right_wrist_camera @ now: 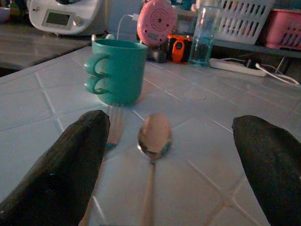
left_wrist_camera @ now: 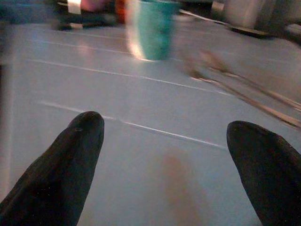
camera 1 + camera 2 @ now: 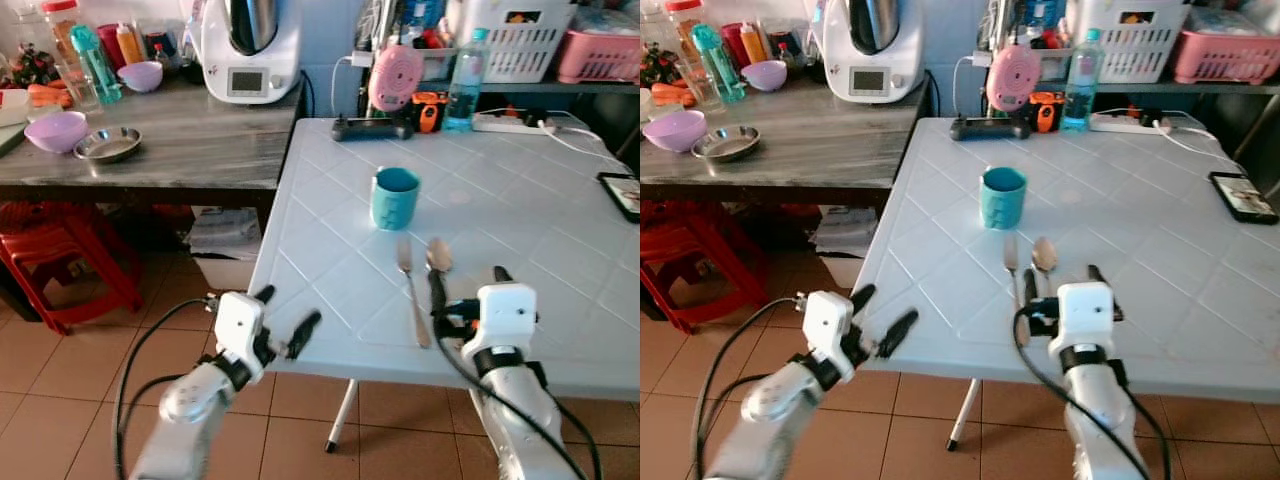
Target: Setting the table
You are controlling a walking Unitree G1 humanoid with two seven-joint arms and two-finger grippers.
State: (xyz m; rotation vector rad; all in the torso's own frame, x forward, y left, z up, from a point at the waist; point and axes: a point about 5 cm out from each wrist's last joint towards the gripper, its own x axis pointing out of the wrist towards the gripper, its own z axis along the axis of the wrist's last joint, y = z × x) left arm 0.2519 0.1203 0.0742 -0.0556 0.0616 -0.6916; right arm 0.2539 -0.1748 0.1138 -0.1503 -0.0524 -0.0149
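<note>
nearest, the left gripper point(image 3: 292, 316) hangs off the near-left edge of the white surface point(image 3: 560, 250), its fingers point(image 2: 70, 160) spread apart and holding nothing. the right gripper point(image 3: 468, 282) rests over the near edge with fingers point(image 1: 70, 160) wide apart, straddling the handle of the spoon point(image 3: 438, 262). the fork point(image 3: 410, 290) lies just beside the spoon on its left, the two roughly parallel and pointing away. beyond their tips stands an upright teal mug point(image 3: 395, 197), close but apart. farther back sit a pink fan point(image 3: 395, 77) and a water bottle point(image 3: 464, 82).
</note>
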